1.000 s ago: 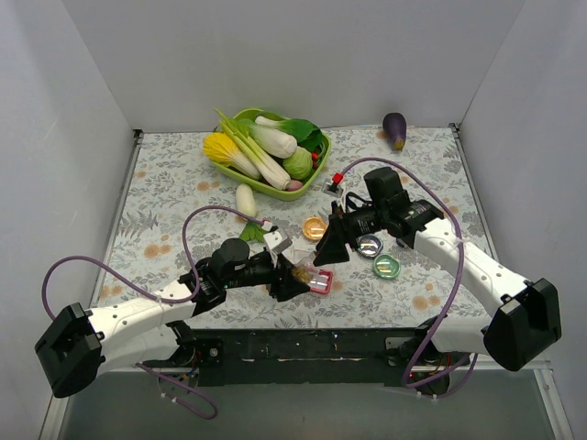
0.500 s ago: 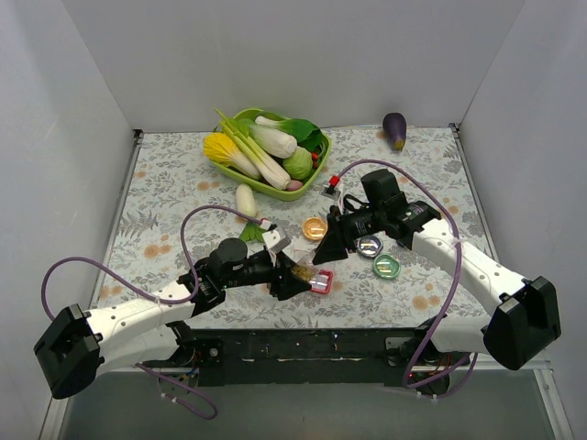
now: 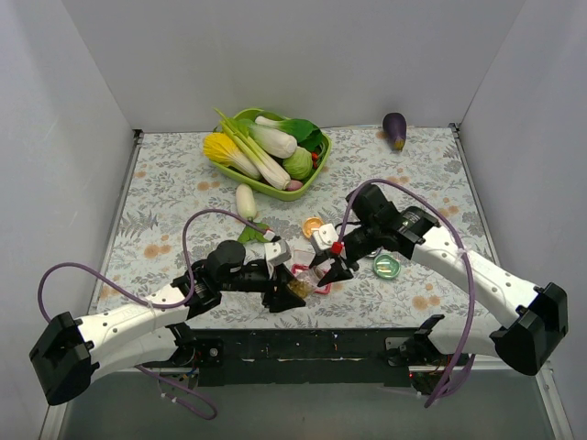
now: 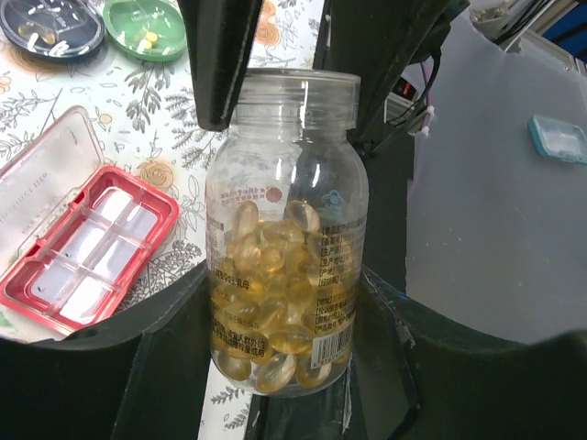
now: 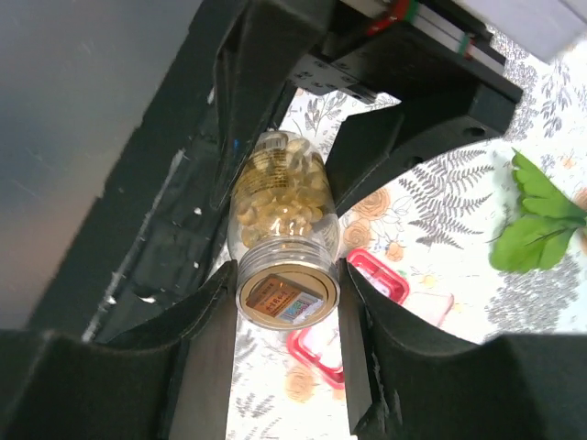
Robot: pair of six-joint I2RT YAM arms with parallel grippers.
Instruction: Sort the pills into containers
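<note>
The left gripper's fingers (image 4: 170, 367) are clamped on the belly of a clear plastic bottle (image 4: 284, 238) about half full of amber gel capsules (image 4: 275, 302). The right gripper's fingers (image 5: 202, 367) bracket its threaded neck, one on each side. They look to touch it, but whether they press cannot be told.

Over the last second the right gripper (image 3: 332, 267) has moved slightly toward the near edge to meet the bottle end-on. The left gripper (image 3: 284, 293) has kept its hold and shifted only a little. This reads as the start of opening the bottle. The right wrist view shows a gold disc (image 5: 286, 298) over the mouth, cap or seal unclear, so nothing can likely be poured yet.

The flat red plastic pill box (image 4: 92, 243) lies on the floral table (image 3: 165, 183) just beside the left gripper, with its translucent lid flipped open and no pill visible in its compartments. Tiny pale oblong pills (image 4: 144, 40) sit in a round green dish (image 4: 165, 18) and a round dark dish (image 4: 78, 23) beyond it.

The left arm lies low along the near edge, holding the bottle tipped toward the right. The right arm bends at the elbow and reaches back, wrist angled down at the bottle's mouth.
</note>
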